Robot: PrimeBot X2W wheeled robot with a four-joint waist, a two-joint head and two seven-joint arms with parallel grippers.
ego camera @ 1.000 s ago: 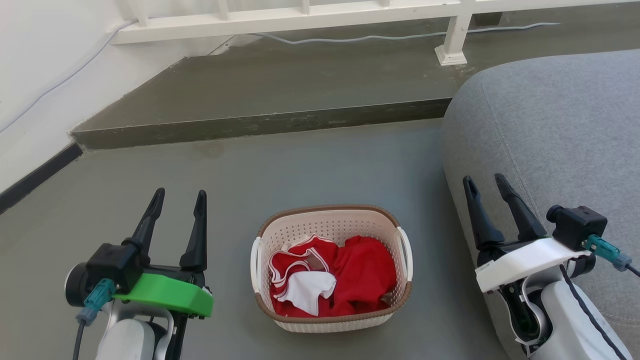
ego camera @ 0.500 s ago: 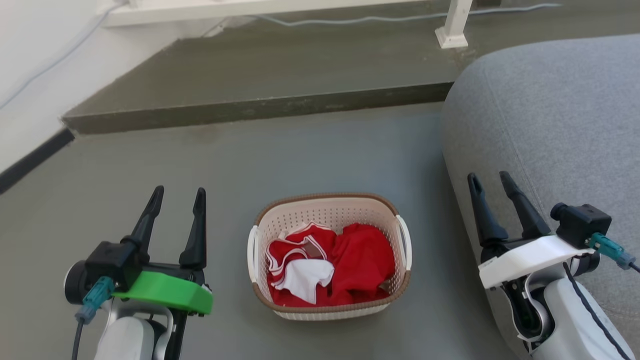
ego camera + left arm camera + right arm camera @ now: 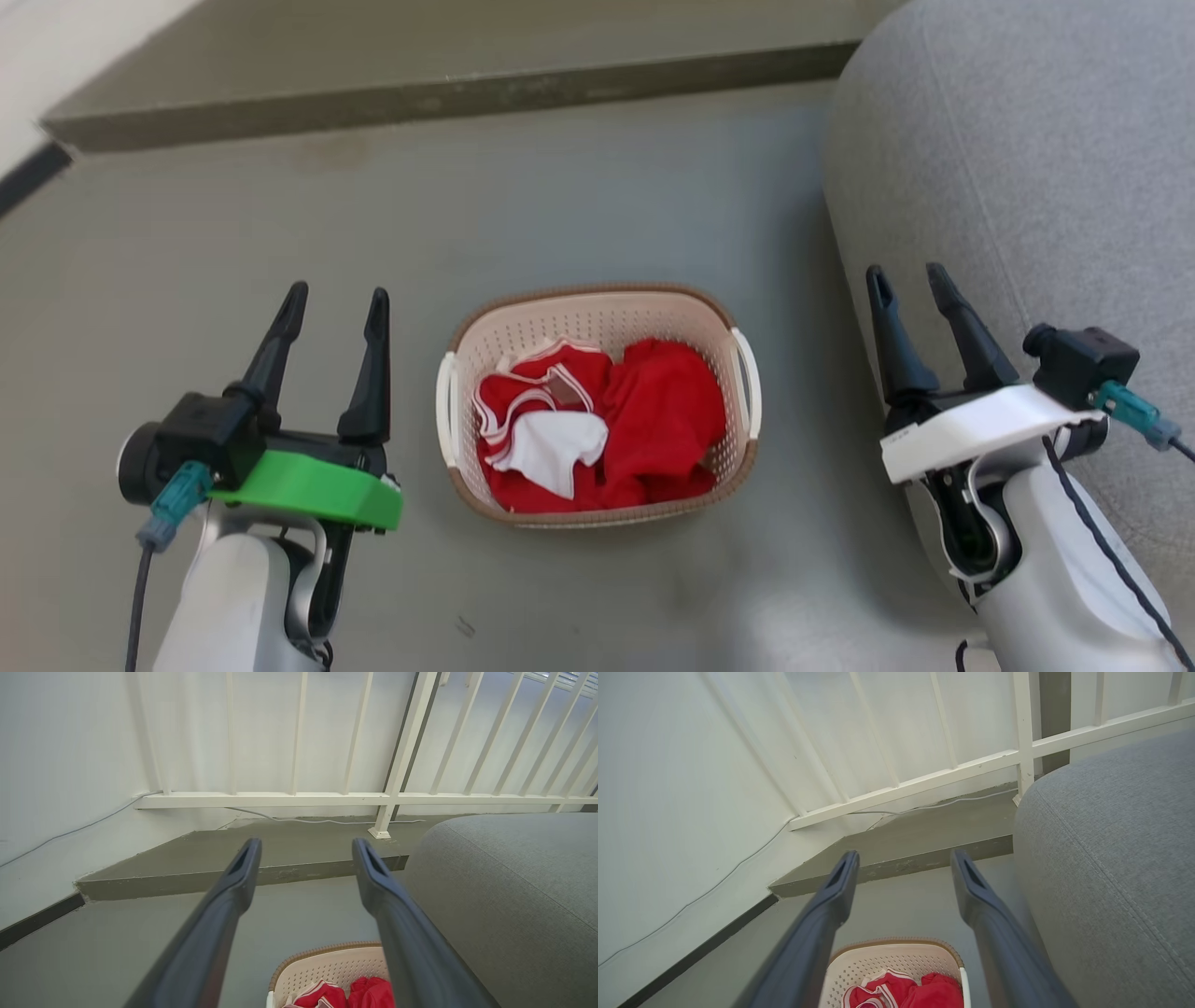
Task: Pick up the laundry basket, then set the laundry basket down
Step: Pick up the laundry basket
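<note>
The laundry basket (image 3: 709,313), cream-white and perforated with a brown rim and two white side handles, stands on the grey floor in the middle of the head view, holding red and white clothes (image 3: 597,425). My left gripper (image 3: 338,303) hovers open to its left, apart from it, nothing between the fingers. On the basket's right my right gripper (image 3: 906,280) is open too, in front of the grey sofa. The basket's far end (image 3: 327,963) shows low in the left wrist view between the fingers of my left gripper (image 3: 306,847), and likewise (image 3: 896,956) below my right gripper (image 3: 903,858) in the right wrist view.
A grey upholstered sofa (image 3: 1027,168) fills the right side, close to my right arm. A raised concrete step (image 3: 448,89) crosses the floor beyond the basket. Behind it stand a white railing (image 3: 327,798) and a white wall with a cable (image 3: 322,821).
The head camera has tilted downward, so the railing has left the picture and the basket sits higher. Both grippers stay open beside the basket.
</note>
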